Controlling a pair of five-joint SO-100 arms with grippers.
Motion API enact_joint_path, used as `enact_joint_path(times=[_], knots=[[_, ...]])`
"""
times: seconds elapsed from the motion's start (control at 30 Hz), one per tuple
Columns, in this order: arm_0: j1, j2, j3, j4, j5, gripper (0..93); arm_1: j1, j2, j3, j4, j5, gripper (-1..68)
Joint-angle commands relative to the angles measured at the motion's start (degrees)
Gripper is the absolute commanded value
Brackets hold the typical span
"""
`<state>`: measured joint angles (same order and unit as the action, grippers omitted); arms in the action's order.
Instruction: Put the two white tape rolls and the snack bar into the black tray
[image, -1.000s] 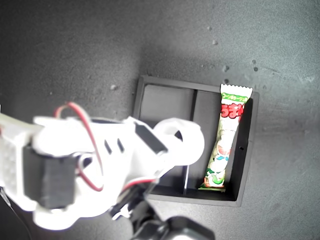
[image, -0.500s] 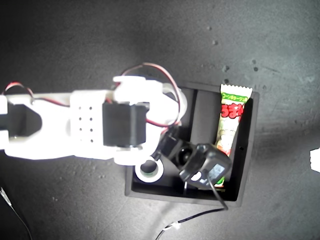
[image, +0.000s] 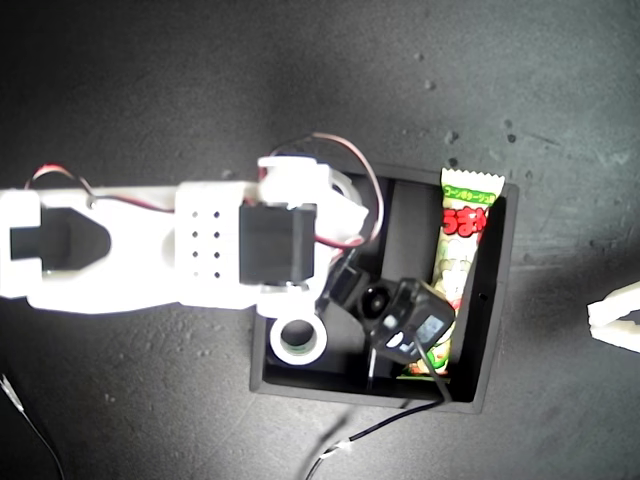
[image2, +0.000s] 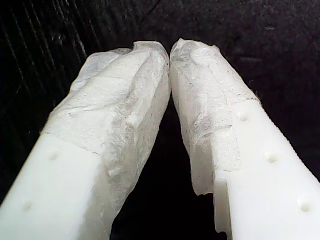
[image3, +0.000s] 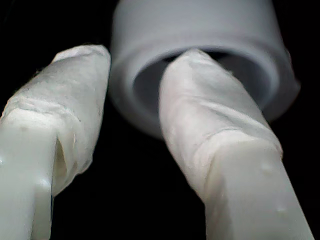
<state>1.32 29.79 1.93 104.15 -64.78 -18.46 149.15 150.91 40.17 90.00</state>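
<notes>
The black tray (image: 494, 300) sits on a dark table. The snack bar (image: 457, 262) lies in its long compartment on the exterior view's right. One white tape roll (image: 300, 340) rests free in the small compartment nearest the exterior view's bottom. The second arm (image: 220, 245) reaches in from the exterior view's left over the other small compartment. My second gripper (image3: 142, 57) is shut on the other tape roll (image3: 200, 30), one finger in its hole and one outside. That roll's rim (image: 345, 192) peeks out past the arm. My first gripper (image2: 170, 47) is shut and empty over the dark surface.
A white arm part (image: 615, 318) pokes in at the exterior view's right edge, beside the tray. A black wrist camera (image: 408, 322) hangs over the tray's middle divider and the snack bar's lower end. A black cable (image: 375, 432) trails below the tray.
The second arm swung up from the tray's lower part, uncovering the free tape roll, then edged right. The white part at the right edge came further in.
</notes>
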Motion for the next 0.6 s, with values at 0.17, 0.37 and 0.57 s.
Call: enact_joint_path(times=[0.17,0.37,0.57], knots=[[0.6,6.9,2.8,1.1,-1.8,15.4,1.4,1.4,1.1,-1.6,0.5,-0.5],[-1.3,32.2,20.1,1.1,-1.2,10.2,3.0,12.7,9.1,-0.7,-0.4,-0.5],[-6.4,68.8,63.4,-6.9,-5.1,0.1,5.6,42.6,25.0,11.7,-1.8,-0.6]])
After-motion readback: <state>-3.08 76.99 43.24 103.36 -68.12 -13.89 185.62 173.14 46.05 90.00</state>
